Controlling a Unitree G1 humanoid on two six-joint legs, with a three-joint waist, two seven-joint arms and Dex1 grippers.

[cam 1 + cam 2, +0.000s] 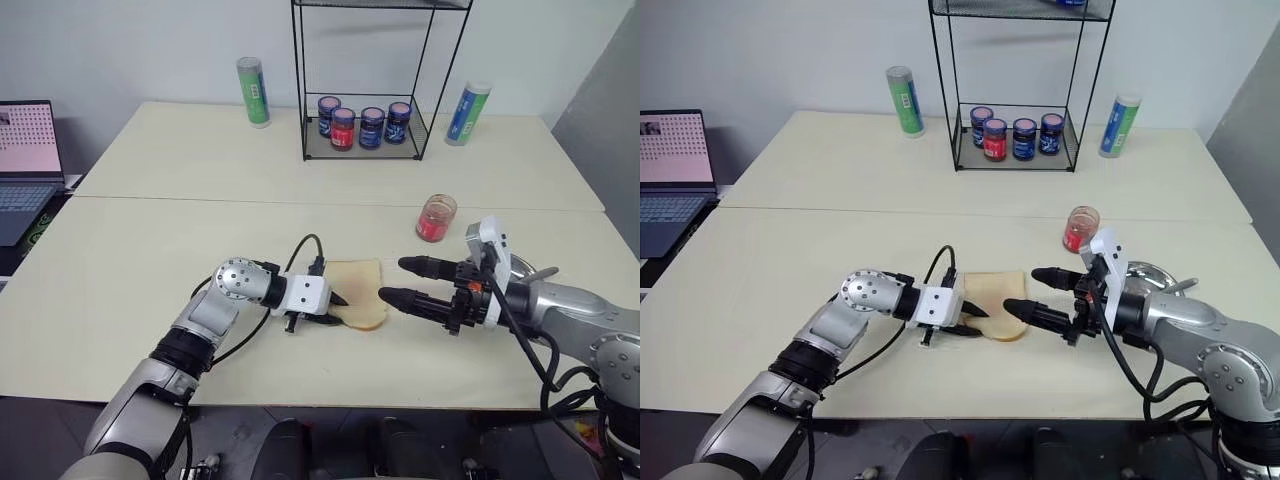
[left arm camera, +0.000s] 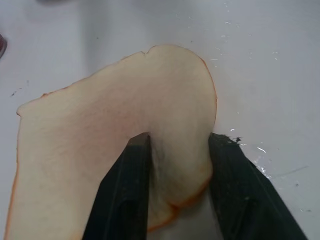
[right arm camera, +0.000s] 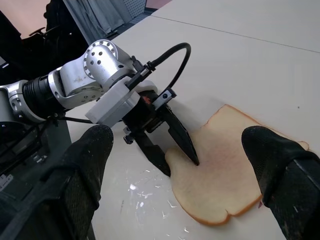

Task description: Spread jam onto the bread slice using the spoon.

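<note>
Near the middle of the front table, the two arms meet over the bread.
Left gripper [image 1: 333,310]: fingers parted around a corner of the bread slice [image 1: 359,295], one tip on top, one at its edge.
Bread slice: flat on the table [image 1: 130,270], between both grippers.
Right gripper [image 1: 402,281]: spread wide, holding nothing, just right of the bread.
Jam [image 1: 436,218]: in a clear jar, farther back on the right.
Rack [image 1: 370,80]: at the far side, four dark-lidded jars [image 1: 363,124] inside.

Pale wall [image 1: 150,40], cream tables [image 1: 180,160], wire shelf [image 1: 365,80]
</note>
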